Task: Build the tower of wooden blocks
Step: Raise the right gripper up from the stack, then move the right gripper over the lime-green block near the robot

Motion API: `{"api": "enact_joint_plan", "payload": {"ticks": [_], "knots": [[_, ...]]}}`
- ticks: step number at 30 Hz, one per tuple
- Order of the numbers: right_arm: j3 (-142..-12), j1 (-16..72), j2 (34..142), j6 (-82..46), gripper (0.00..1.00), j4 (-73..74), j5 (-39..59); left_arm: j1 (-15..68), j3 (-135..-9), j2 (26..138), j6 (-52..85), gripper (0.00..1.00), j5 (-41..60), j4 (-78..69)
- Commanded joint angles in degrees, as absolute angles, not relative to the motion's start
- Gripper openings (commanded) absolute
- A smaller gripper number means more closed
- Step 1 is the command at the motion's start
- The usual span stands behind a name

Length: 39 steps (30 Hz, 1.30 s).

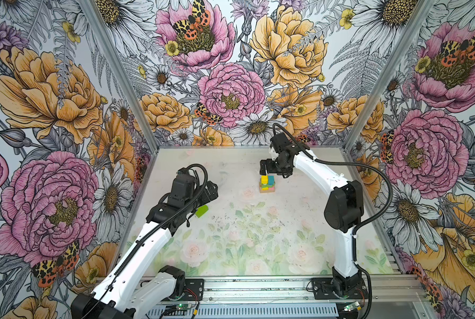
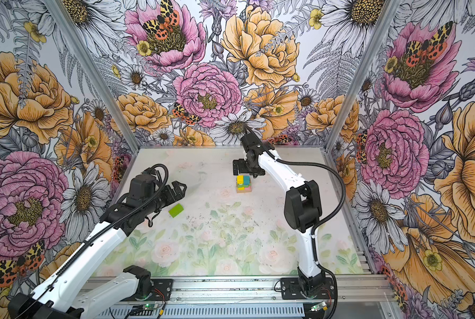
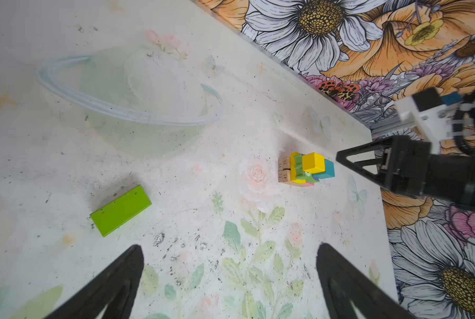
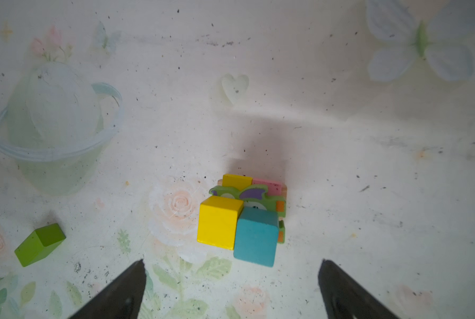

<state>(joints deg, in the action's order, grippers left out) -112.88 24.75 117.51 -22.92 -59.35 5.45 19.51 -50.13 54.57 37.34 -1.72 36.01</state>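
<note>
The lime green block (image 2: 176,210) lies near the surface's (image 2: 231,234) left edge, long axis skewed to it, just beside the left jaws, which gape empty. The right jaws, equally wide and empty, hang by the tower (image 2: 243,183) toward the far edge.

Right, eyes on the pale ringed planet (image 3: 137,102) printed on the scuffed floral table mat (image 3: 192,210): a soft pink rose print (image 4: 179,203) sits near it, and just past that rose there's a small green figure (image 4: 271,204) with a purple wing, more than half of it covered over. Further out from the planet I can pick out a faint heart print (image 4: 235,88), and well apart from it a washed-out butterfly print (image 4: 421,52). Beyond the planet the mat ends at loud flowered wallpaper (image 1: 231,91), with peonies, daisies and spotted moths all round.
</note>
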Motion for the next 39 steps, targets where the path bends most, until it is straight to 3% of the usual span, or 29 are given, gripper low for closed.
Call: {"api": "enact_joint_plan", "payload": {"ticks": [1, 11, 15, 25, 29, 39], "knots": [[-112.0, 25.6, 111.9, -21.8, 1.00, -59.4, 2.8, 18.6, -47.3, 51.9, 39.5, 0.99, -6.3, 40.5], [-109.9, 33.4, 108.3, -21.0, 1.00, -58.9, 0.9, 16.7, -40.3, 42.3, 49.2, 0.95, -14.6, 45.1], [-104.9, 37.4, 108.1, -22.2, 1.00, -53.5, 3.5, 10.8, -41.2, 40.4, 49.1, 0.90, -10.7, 46.0], [-101.2, 45.1, 113.7, -22.9, 1.00, -40.4, 8.2, -1.9, -46.4, 38.3, 46.7, 0.89, 1.3, 46.5], [-102.0, 47.0, 115.6, -23.1, 1.00, -38.4, 10.0, -3.3, -45.0, 36.6, 46.7, 0.88, 4.9, 47.0], [-108.0, 51.3, 124.5, -21.9, 1.00, -37.5, 11.0, -3.5, -42.0, 30.9, 49.3, 0.90, 1.9, 52.7]]}}
